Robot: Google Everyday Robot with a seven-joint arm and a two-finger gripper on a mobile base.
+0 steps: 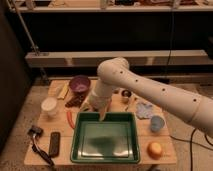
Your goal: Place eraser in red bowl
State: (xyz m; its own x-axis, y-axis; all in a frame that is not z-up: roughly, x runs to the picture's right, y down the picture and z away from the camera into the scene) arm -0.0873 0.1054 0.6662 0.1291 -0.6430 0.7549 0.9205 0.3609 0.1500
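Note:
The eraser (54, 144), a flat black block, lies on the table at the front left, just left of the green tray. My gripper (103, 114) hangs point down over the tray's back edge, well right of the eraser and apart from it. It stands open and holds nothing. The red bowl is hidden behind my wrist and forearm, which cross the middle of the table from the right.
The green tray (131, 152) fills the front middle. A purple bowl (79, 84) sits at the back left, a white cup (49, 106) at the left. A black long-handled tool (39, 145) lies at the front left. A blue cup (156, 123) and an orange fruit (155, 149) stand on the right.

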